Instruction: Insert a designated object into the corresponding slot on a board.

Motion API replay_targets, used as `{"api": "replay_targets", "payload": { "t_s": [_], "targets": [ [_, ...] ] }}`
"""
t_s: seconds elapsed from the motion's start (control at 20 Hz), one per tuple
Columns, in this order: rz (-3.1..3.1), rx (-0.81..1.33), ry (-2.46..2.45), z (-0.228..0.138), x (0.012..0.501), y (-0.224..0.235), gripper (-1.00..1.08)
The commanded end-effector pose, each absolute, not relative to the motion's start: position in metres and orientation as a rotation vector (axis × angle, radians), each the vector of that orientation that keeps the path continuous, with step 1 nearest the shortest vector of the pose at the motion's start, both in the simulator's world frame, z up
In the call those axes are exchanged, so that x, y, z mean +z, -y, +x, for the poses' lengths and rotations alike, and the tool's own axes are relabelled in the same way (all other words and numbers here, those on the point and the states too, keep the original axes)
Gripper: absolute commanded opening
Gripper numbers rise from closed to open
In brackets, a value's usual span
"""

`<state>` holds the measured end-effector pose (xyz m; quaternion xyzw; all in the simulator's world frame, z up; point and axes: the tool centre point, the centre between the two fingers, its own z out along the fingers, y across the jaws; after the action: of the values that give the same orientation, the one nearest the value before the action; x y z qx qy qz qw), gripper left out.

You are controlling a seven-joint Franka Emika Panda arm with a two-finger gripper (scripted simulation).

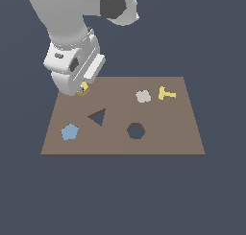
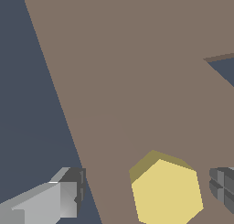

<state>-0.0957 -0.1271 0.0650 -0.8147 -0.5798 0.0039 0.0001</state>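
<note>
The pincer (image 1: 82,89) is positioned low over the far corner of the brown board (image 1: 163,128), on the exterior view's left. Its jaws stand spread apart. In the wrist view the two fingers (image 2: 68,191) appear on opposite sides of the yellow hexagonal block (image 2: 167,193), each with a visible gap to the block; neither finger touches it.

The yellow hexagonal block lies flat on the board, directly beneath the pincer and between its fingers. In the exterior view only a small yellow portion of it (image 1: 84,88) is visible below the pincer body. The pincer's height above the board cannot be read with certainty from either view.

The hexagonal slot (image 1: 136,130) is a dark cutout located well away from the pincer, toward the near edge of the board and the exterior view's right. The slot holds nothing.

A dark triangular cutout (image 1: 98,117) lies between the pincer and the hexagonal slot, nearer to the pincer. One corner of it appears at the edge of the wrist view (image 2: 224,70).

A blue pentagon (image 1: 70,132) rests on the board nearer the viewer than the pincer. A pale lobed piece (image 1: 143,96) and a yellow T-shaped piece (image 1: 166,93) rest near the far edge, well apart from the pincer, toward the exterior view's right.
</note>
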Motion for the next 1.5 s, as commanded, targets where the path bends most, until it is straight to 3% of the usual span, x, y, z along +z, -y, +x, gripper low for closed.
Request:
{"api": "replay_targets", "payload": {
  "t_s": [0.0,1.4,1.45],
  "targets": [
    [-2.511,0.008,1.889,-0.094,0.061,0.135,1.00],
    [-2.358,0.000,2.075,-0.085,0.030,0.156,1.00],
    [-2.358,0.000,2.075,-0.085,0.030,0.156,-1.00]
  ]
}}
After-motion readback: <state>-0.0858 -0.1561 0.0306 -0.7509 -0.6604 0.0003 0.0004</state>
